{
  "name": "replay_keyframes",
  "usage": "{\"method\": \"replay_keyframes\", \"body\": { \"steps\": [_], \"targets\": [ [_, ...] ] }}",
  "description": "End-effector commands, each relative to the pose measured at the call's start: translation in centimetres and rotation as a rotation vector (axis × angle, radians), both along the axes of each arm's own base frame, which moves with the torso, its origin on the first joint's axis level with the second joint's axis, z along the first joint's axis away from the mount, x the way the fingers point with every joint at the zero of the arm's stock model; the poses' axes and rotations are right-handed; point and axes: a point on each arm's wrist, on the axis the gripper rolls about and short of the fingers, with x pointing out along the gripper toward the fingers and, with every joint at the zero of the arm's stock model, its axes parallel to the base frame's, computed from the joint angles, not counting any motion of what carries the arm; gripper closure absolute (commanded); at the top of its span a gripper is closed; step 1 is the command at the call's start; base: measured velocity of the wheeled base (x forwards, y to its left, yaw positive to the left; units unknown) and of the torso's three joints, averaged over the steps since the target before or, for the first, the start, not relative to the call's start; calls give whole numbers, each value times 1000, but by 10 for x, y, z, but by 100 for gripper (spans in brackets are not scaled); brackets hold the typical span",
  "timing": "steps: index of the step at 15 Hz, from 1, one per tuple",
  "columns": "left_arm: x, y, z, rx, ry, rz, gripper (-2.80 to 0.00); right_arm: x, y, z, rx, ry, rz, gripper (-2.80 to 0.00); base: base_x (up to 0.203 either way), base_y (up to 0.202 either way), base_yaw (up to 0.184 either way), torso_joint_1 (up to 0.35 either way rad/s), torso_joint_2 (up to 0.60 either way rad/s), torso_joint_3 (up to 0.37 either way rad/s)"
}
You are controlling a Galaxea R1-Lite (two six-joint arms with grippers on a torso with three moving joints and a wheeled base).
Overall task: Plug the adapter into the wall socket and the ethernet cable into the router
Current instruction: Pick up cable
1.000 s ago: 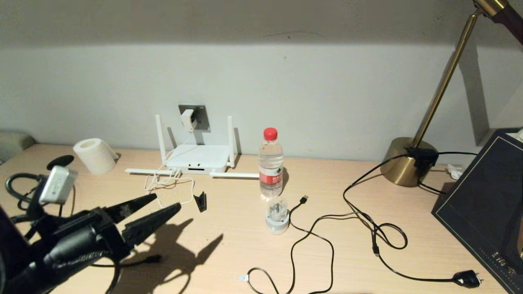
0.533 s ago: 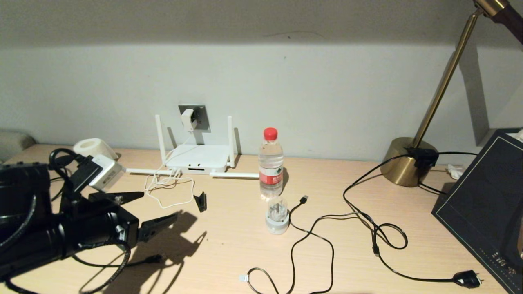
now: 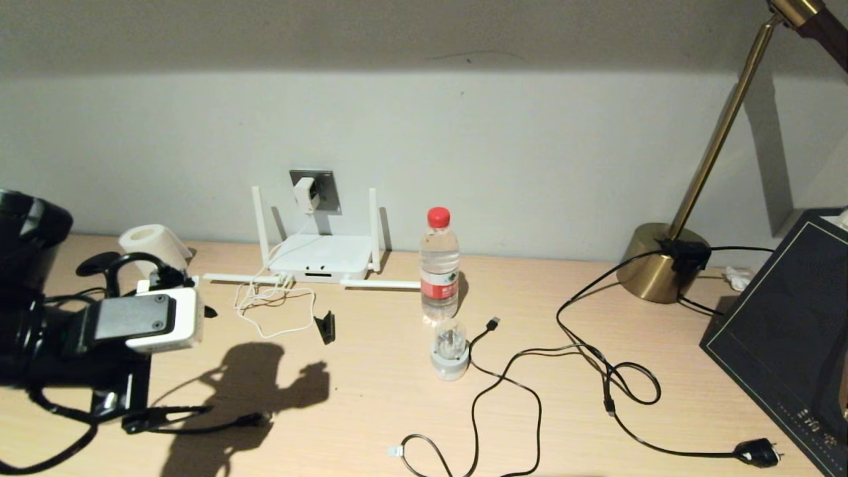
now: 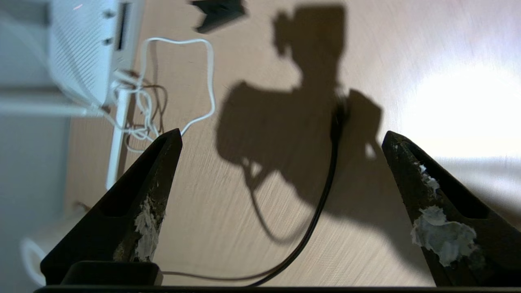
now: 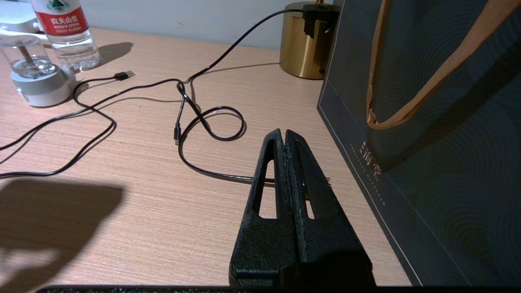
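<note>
Head view shows the adapter (image 3: 305, 194) sitting in the wall socket (image 3: 324, 187), its white cord (image 3: 275, 301) trailing down to the router (image 3: 321, 258) on the desk (image 3: 371, 404). The ethernet cable (image 3: 474, 411) lies loose, its clear tip (image 3: 395, 451) well away from the router. My left pincer (image 4: 281, 138) gapes wide over the desk, holding nothing. My right pincer (image 5: 285, 136) is pressed closed beside a dark bag (image 5: 427, 122).

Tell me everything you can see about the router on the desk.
The router is a flat white plastic box lying at the back of the desk against the wall, below the wall socket. Two thin antennas stand upright behind it; two lie flat, splayed sideways. Dark ports line its front edge. A thin white cord runs from it and loops in front.
</note>
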Motion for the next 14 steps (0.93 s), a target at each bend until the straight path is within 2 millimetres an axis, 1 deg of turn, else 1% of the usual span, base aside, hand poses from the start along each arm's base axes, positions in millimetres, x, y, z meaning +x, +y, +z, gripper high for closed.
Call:
{"method": "replay_keyframes", "body": {
  "steps": [1,2,4,8,11,14],
  "targets": [
    [12,3,-8,131,128,-181,-280,3,0,-10,-1,35,1,0,0,0,0,0,0,0],
    [18,4,-16,153,182,-211,-280,3,0,-10,-1,35,1,0,0,0,0,0,0,0],
    [26,4,-31,199,261,-203,-280,3,0,-10,-1,35,1,0,0,0,0,0,0,0],
    [42,3,-55,167,378,-160,-280,3,0,-10,-1,35,1,0,0,0,0,0,0,0],
    [60,-1,-73,165,392,-168,-280,3,0,-10,-1,35,1,0,0,0,0,0,0,0],
    [64,-1,-80,148,415,-154,-280,3,0,-10,-1,35,1,0,0,0,0,0,0,0]
  ]
}}
